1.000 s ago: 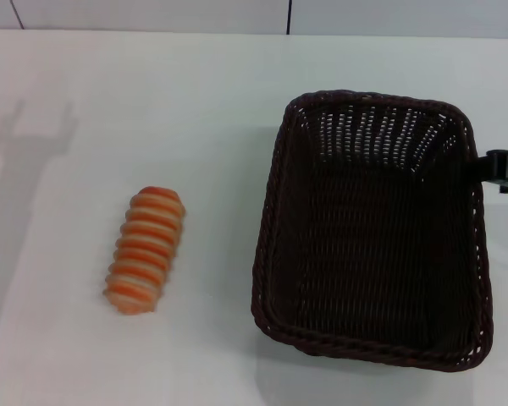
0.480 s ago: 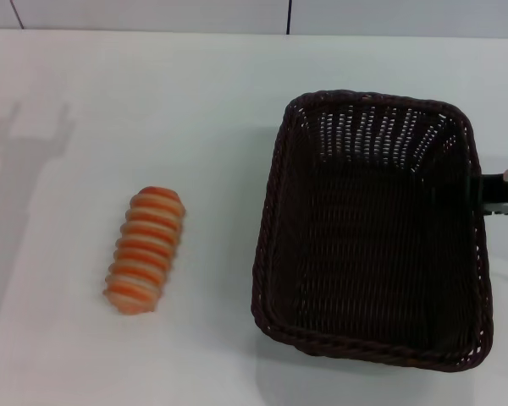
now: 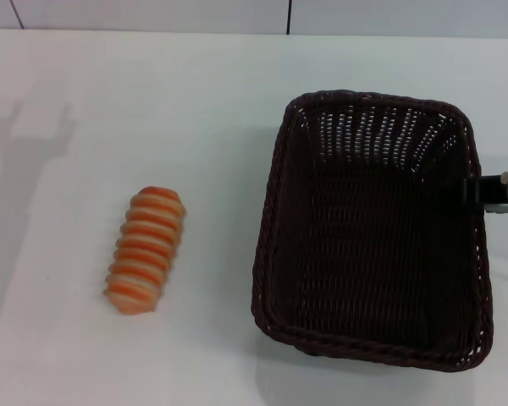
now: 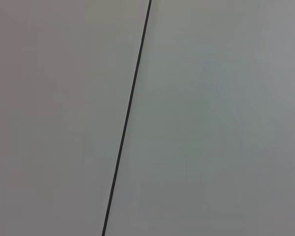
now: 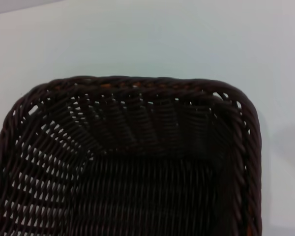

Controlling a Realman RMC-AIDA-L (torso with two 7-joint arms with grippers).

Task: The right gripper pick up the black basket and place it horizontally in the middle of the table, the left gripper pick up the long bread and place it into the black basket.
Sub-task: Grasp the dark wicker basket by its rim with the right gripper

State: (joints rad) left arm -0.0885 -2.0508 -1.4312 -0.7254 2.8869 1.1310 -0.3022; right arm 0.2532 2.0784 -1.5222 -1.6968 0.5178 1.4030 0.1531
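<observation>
The black basket [image 3: 267, 254] stands on the white table [image 3: 169, 93] at the right, its long side running front to back, and it holds nothing. The right wrist view looks into it from above one rim [image 5: 137, 83]. My right gripper [image 3: 479, 191] shows only as a black tip at the basket's right rim. The long bread [image 3: 146, 249], striped orange and cream, lies on the table left of the basket. My left gripper is out of view; its wrist view shows only a grey surface with a dark seam [image 4: 128, 113].
A shadow of the left arm [image 3: 30, 135] falls on the table's far left. A wall with a dark seam [image 3: 288, 15] runs along the table's far edge. White tabletop lies between the bread and the basket.
My right gripper has moved slightly toward the front and down, its tip still at the basket's right rim. The basket and the bread have not moved.
</observation>
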